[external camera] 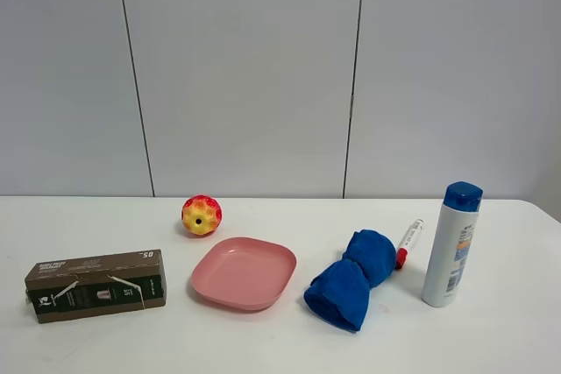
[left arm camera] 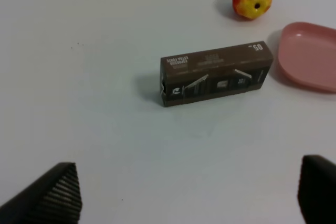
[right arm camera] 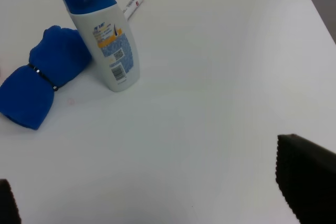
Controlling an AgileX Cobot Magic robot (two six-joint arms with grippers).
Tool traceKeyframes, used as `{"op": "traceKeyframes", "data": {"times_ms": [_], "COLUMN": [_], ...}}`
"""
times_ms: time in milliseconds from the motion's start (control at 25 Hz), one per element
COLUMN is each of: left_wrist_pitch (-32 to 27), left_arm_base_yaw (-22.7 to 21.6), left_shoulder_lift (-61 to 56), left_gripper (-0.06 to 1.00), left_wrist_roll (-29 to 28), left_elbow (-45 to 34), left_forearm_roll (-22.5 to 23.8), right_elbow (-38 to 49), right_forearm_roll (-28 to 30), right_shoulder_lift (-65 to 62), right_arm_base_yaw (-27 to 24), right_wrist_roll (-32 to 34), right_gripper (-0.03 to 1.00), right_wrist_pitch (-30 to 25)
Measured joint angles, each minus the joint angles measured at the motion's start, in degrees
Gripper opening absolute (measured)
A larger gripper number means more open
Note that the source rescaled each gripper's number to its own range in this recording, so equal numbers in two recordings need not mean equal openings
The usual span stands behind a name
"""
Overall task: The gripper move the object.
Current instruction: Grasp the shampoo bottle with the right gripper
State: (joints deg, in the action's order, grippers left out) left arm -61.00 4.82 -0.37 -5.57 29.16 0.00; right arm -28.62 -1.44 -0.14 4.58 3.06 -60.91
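The shampoo bottle point(external camera: 453, 244) stands upright on the white worktop point(external camera: 491, 339), blue cap up, at the right end of the row of items. A red-capped marker point(external camera: 408, 243) lies just beside it, and a blue cloth point(external camera: 352, 278) lies near it. The right hand point(right arm camera: 157, 192) is released, its 2 fingers spread wide, apart from the bottle and grasping nothing. The left hand point(left arm camera: 186, 195) is likewise released, over the worktop near a brown box point(left arm camera: 215, 73). A pink plate point(external camera: 244, 272) lies between box and cloth.
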Motion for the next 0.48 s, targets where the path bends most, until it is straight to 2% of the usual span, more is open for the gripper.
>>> {"op": "traceKeyframes", "data": {"times_ms": [360,480], "left_wrist_pitch": [0.00,0.00], "left_arm_base_yaw": [0.00,0.00], "left_shoulder_lift": [0.00,0.00], "left_gripper": [1.00,1.00], "left_wrist_roll": [0.00,0.00], "left_elbow": [0.00,0.00], "left_forearm_roll": [0.00,0.00], "right_elbow": [0.00,-1.33], "right_forearm_roll": [-0.73,-1.31], "right_shoulder_lift": [0.14,4.62], "right_arm_base_yaw": [0.00,0.00], "right_wrist_roll": [-1.29,-2.24], "right_gripper": [1.00,1.00], "right_wrist_pitch": [0.00,-0.32]}}
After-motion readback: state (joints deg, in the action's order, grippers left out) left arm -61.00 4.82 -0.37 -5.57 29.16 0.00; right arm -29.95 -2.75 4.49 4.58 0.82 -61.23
